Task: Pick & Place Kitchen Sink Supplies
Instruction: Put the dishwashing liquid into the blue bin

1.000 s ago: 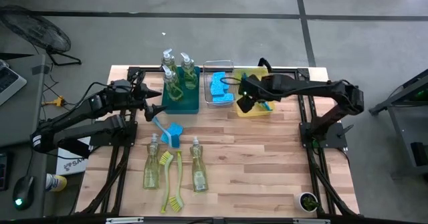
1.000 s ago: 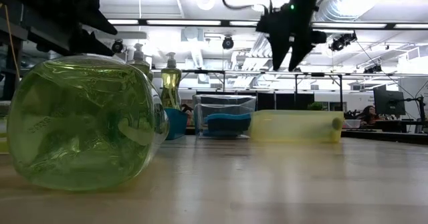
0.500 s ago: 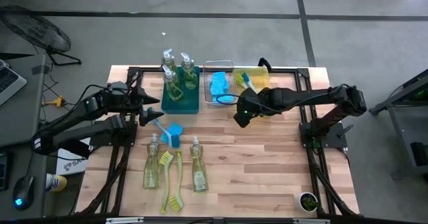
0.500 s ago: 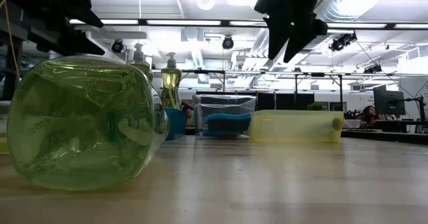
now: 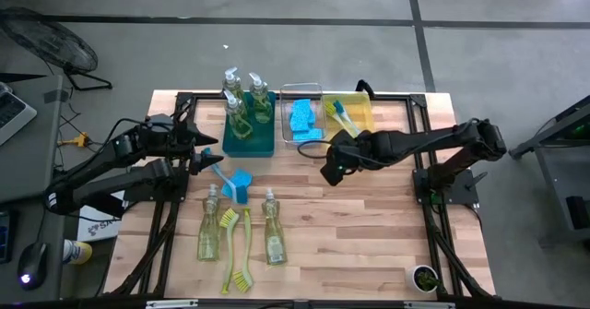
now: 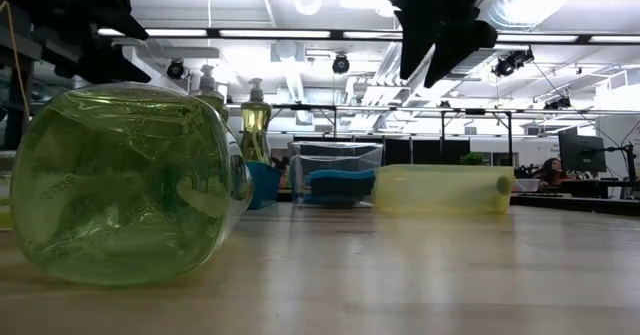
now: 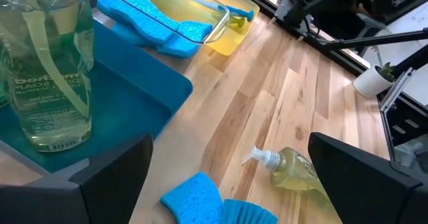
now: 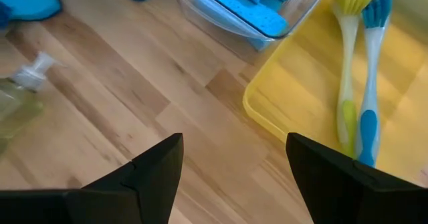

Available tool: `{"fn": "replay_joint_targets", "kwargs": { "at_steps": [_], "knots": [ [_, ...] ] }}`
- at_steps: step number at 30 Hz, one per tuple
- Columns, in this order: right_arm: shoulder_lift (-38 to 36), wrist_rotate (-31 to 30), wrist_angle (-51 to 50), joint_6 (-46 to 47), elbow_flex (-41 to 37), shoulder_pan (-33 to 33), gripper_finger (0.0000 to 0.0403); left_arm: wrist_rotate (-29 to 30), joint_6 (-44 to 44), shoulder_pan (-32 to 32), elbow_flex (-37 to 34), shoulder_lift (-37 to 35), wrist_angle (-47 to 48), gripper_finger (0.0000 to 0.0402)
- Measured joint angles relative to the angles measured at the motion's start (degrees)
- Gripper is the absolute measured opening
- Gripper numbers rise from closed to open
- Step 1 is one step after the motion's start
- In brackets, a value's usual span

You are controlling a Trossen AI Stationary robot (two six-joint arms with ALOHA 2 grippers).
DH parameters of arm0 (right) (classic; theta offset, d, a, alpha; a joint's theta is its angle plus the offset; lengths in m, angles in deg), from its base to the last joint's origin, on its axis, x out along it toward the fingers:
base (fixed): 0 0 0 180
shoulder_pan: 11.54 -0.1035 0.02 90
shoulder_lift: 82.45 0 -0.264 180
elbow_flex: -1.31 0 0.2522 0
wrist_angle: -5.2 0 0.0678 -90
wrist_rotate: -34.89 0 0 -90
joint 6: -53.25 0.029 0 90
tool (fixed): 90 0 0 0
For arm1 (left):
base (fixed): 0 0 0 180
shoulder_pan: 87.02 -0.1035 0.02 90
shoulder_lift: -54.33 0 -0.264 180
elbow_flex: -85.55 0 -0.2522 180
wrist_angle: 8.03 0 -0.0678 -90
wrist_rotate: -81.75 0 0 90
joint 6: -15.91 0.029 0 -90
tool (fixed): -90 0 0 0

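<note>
Now right claw (image 5: 329, 172) part open, empty, over bare wood, dish brushes (image 8: 361, 77) in yellow bin (image 8: 294, 83) nearby.

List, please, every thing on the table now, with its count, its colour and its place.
Soap bottles: three, yellow-green, upright in the teal bin.
Soap bottles: two, yellow-green, lying on the wood at the front.
Sponges: blue, stacked in the clear bin; count unclear.
Sponge: one, blue, on the wood beside the teal bin.
Brushes: two, one yellow-green and one blue, in the yellow bin.
Brushes: two, yellow-green, between the lying bottles.
Brush: one, blue, by the loose sponge.
Left gripper: open, beside the teal bin.
Right gripper: open, above bare wood before the bins.
</note>
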Motion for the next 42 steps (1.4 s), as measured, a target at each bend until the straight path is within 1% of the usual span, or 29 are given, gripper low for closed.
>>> {"fn": "replay_joint_targets", "kwargs": {
  "at_steps": [7,11,13,16,19,21,23,26,34,36,38,40,42],
  "knots": [
    [0.0,0.7,4.9,-0.1,0.0,-1.4,0.0259,0.0,0.0,0.0,0.0,0.0,0.0,0.0395],
    [0.0,1.3,6.1,-3.0,0.0,-2.0,0.0259,-0.5,0.0,0.0,0.0,0.0,0.0,0.0395],
    [0.0,1.0,5.7,-3.9,0.0,-2.0,0.0259,-1.4,-1.4,0.0,0.0,0.0,-0.1,0.0395],
    [0.0,-2.7,4.5,-4.1,0.0,-1.5,0.0259,-1.6,-5.2,0.0,0.0,0.6,-0.9,0.0395],
    [0.0,-9.7,4.2,-4.1,0.0,-0.3,0.0259,-1.6,-6.7,0.0,0.0,2.0,-0.3,0.0395],
    [0.0,-14.0,4.2,-4.1,0.0,0.8,0.0259,-0.6,-7.8,0.0,0.0,2.7,1.1,0.0395],
    [0.0,-16.7,4.1,-4.2,0.0,2.0,0.0259,1.2,-9.6,0.0,0.0,3.6,2.5,0.0395],
    [0.0,-19.0,2.9,-6.0,0.0,3.6,0.0259,2.5,-12.2,0.0,0.0,5.0,5.7,0.0395],
    [0.0,-23.1,-2.6,-3.8,0.0,4.7,0.0259,1.1,-21.1,0.6,0.0,6.1,16.8,0.0395],
    [0.0,-23.6,-1.9,-3.7,-1.4,4.4,0.0259,-0.1,-24.6,2.6,0.4,5.8,16.2,0.0395],
    [0.0,-23.9,-1.8,-3.4,-3.9,4.1,0.0259,0.3,-27.4,5.3,1.4,5.8,14.0,0.0395],
    [0.0,-23.7,0.6,-2.1,-7.7,4.1,0.0259,2.5,-29.6,8.5,2.2,5.8,8.1,0.0395],
    [0.0,-23.3,5.5,-2.1,-12.4,4.1,0.0259,5.4,-31.0,12.0,2.4,6.2,0.3,0.0395]
  ]
}}
